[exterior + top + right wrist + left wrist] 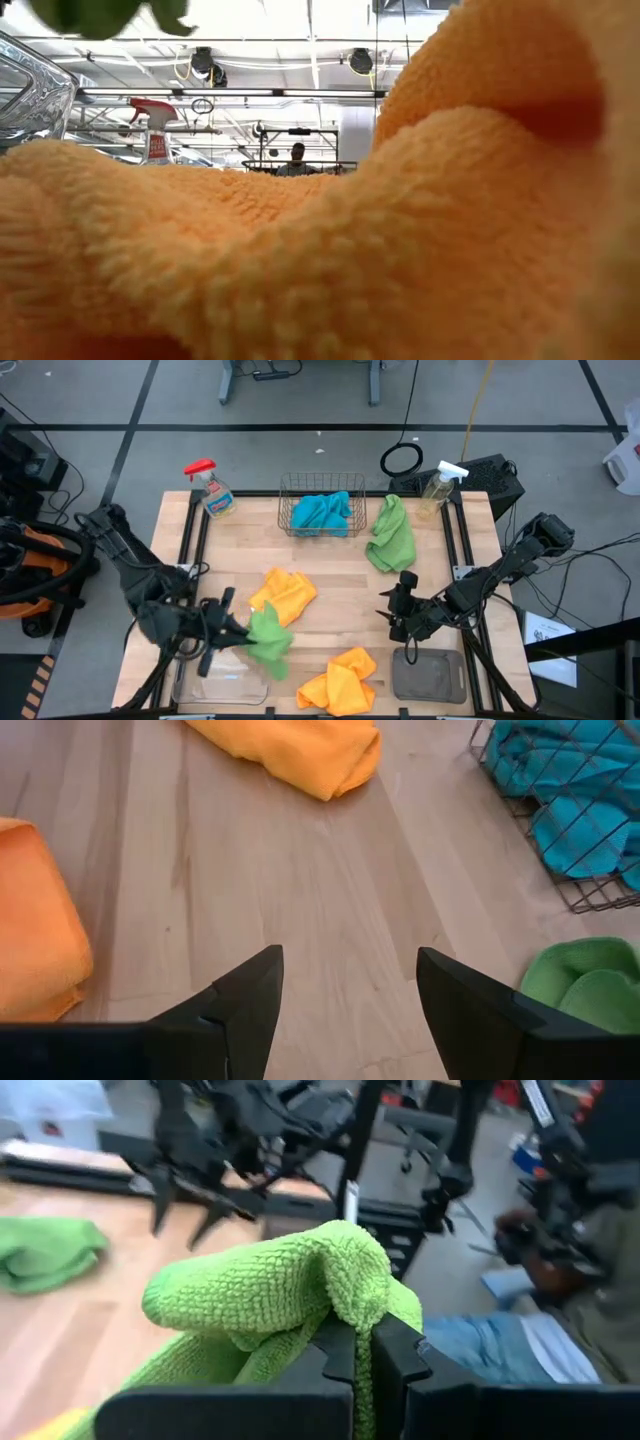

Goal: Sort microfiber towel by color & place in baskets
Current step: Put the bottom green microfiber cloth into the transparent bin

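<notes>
My left gripper [243,628] is shut on a bright green towel [268,642], held up beside the right edge of the clear plastic bin [215,682]. That towel shows at the top of the low view [100,12]. My right gripper [395,616] is open and empty over bare wood, just beyond the dark grey bin [430,675]. A second green towel [390,532] lies at the far right. One orange towel [285,595] lies mid-table, another [340,680] at the near edge. The teal towels [322,512] lie in the wire basket [285,495]. My left gripper pinches a bunched fold of the green towel [362,1315] between its two fingers [335,1365]. The fingers come roughly level from the table's left. The cloth mounds up over the fingertips and hangs slack below them, lifted clear of the table.
A red-capped spray bottle [210,490] stands at the far left and a white-capped one [440,488] at the far right. The near orange towel [350,230] fills most of the low view. A person [297,155] shows far off in the room.
</notes>
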Action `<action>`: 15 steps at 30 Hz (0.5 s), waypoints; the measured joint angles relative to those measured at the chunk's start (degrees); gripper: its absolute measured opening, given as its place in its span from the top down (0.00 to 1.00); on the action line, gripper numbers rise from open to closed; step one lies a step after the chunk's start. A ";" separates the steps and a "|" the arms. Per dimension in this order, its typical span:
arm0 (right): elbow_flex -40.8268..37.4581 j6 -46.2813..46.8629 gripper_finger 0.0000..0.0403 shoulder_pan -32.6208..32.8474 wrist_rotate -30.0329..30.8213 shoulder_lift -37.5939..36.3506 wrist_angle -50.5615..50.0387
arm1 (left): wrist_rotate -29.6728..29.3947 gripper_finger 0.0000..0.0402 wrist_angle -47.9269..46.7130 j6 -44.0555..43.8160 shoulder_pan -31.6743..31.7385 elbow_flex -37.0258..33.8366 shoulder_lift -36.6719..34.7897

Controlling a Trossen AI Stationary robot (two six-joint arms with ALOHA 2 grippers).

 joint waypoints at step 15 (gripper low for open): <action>0.00 0.09 0.45 -0.02 0.89 0.00 1.19 | -3.40 0.98 -13.12 -20.63 -10.50 -0.04 1.35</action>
